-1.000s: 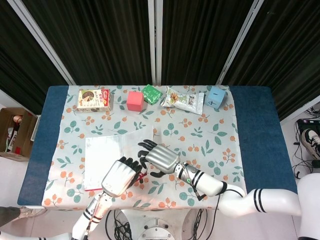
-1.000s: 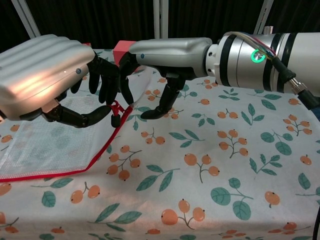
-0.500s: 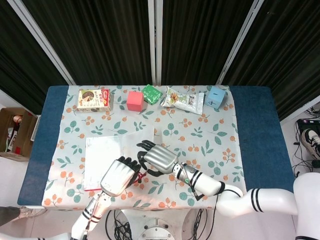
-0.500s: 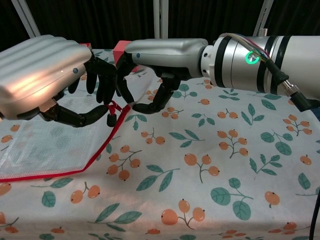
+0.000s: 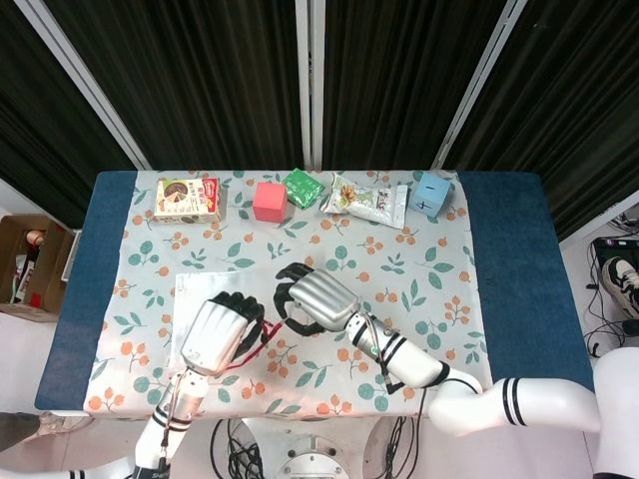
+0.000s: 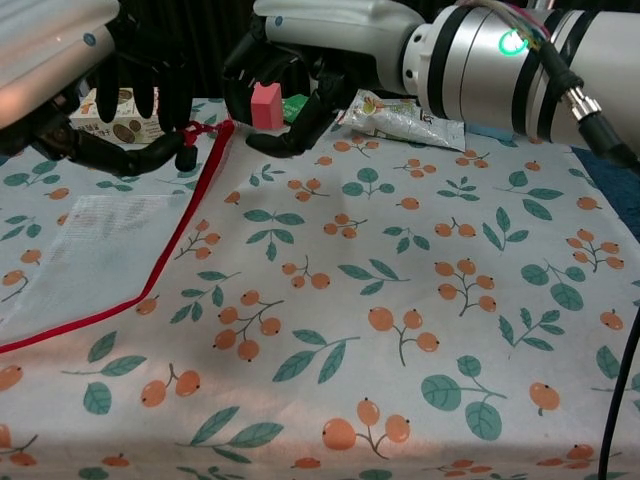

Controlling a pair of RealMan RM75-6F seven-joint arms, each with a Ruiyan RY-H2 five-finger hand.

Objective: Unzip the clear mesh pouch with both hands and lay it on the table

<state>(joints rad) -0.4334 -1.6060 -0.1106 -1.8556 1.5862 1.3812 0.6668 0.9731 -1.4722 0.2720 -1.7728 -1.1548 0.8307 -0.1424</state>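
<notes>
The clear mesh pouch (image 6: 110,240) with red trim lies at the left of the flowered table (image 6: 420,300), its near right corner raised off the cloth. My left hand (image 6: 60,60) pinches the red zipper pull (image 6: 195,130) at that corner. My right hand (image 6: 320,40) hovers just right of it, fingers curled close to the top of the red edge (image 6: 205,190); whether they grip it is unclear. From above, the left hand (image 5: 215,334) and right hand (image 5: 315,299) sit side by side over the pouch (image 5: 195,294).
Along the far edge stand a cookie box (image 5: 188,199), a pink cube (image 5: 269,200), a green packet (image 5: 303,188), a snack bag (image 5: 367,202) and a blue box (image 5: 431,194). Bare flowered cloth spreads to the right of the hands.
Both hands have risen, and the pouch's corner has come up with the left hand. The left hand has shifted left and the red edge now slopes up steeply.
</notes>
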